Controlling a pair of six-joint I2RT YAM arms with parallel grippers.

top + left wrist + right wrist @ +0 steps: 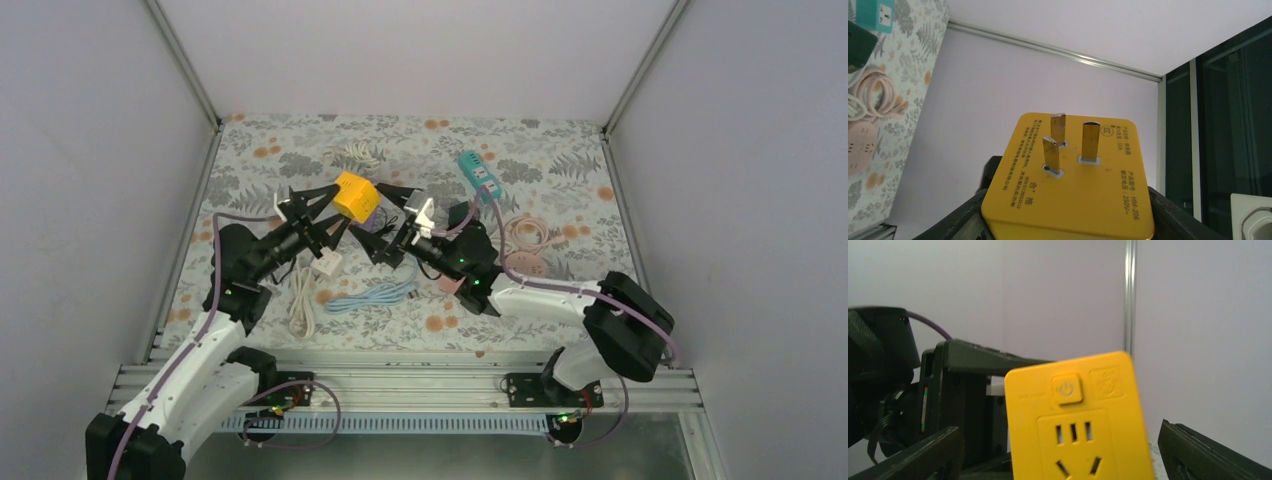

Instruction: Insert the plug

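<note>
- The yellow plug adapter is off the worktop, held up in the middle of the top view, slightly left of centre.
- The left tool is clamped on it. In the left wrist view its dark fingers press the two opposite side walls near the lower edge of the frame.
- The right tool is spread wide and holds nothing. It faces the adapter from the right of the top view, with a finger on either side of the block and neither touching it.
- Shape and material: a squarish, round-cornered block of smooth, glossy hard plastic.
- One face carries three flat metal prongs and fine printed text. The opposite face has a power button above slotted socket holes.
- Handling, as a judgement: light and rigid, so it should not deform. The slick shell could twist between the pads if pushed off-axis.
- The prongs are the delicate part and should be kept free of any grip.
- Best hold: the flat side walls, low on the body and square to the prongs.
- Possible sockets lie apart on the floral cloth: a teal power strip toward the upper right, and a pink power strip below it. I cannot tell which one is meant.
</note>
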